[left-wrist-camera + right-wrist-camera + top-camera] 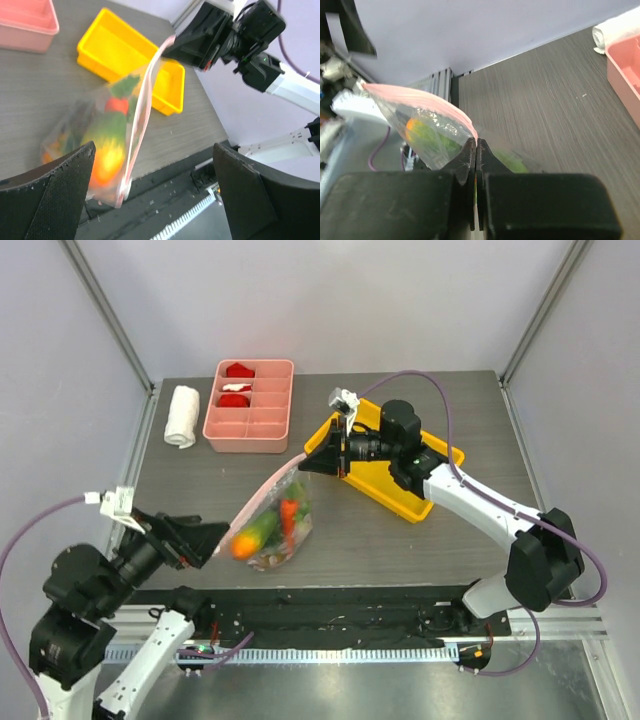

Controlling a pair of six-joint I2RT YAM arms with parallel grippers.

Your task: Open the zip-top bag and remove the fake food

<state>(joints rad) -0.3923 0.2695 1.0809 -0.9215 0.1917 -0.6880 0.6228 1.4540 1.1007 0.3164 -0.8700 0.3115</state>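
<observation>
My right gripper point(304, 462) has its fingers pressed together on the far end of the bag's point(275, 532) pink zip strip point(258, 495), just in front of the yellow bin point(385, 488). From there the bag slopes down toward the near left, over the middle of the table point(400, 545). The food is inside it; I can make out a mango point(250, 538) and a carrot point(288, 515). My left gripper point(214, 538) sits just left of the bag's low end, fingers spread wide, gripping nothing. Pink tray point(212, 430) and towel point(182, 416) lie far left.
</observation>
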